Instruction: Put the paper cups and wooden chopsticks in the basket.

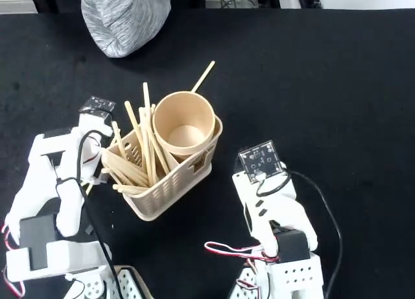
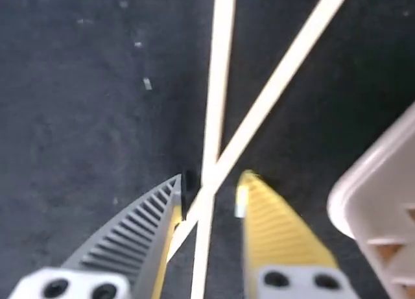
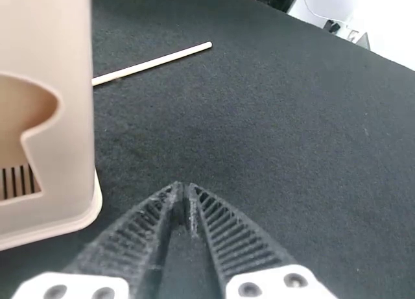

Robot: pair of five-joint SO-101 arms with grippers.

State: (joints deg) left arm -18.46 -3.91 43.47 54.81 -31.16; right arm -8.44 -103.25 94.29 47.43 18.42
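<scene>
The beige basket (image 1: 170,196) stands mid-table with a paper cup (image 1: 183,122) upright in its far end and several wooden chopsticks (image 1: 144,157) leaning in its near end. My left gripper (image 2: 211,185) hangs low just beside the basket's left side. It is open, and two crossed chopsticks (image 2: 215,117) run between its fingers above the black cloth. One loose chopstick (image 1: 203,76) lies on the table behind the basket, also in the right wrist view as a chopstick (image 3: 152,62). My right gripper (image 3: 183,194) is shut and empty, close to the basket wall (image 3: 45,117).
A crumpled grey bag (image 1: 124,17) sits at the table's far edge. The basket rim (image 2: 373,182) is close beside the left fingers. Black cloth (image 1: 324,98) stretches open on the right half of the table.
</scene>
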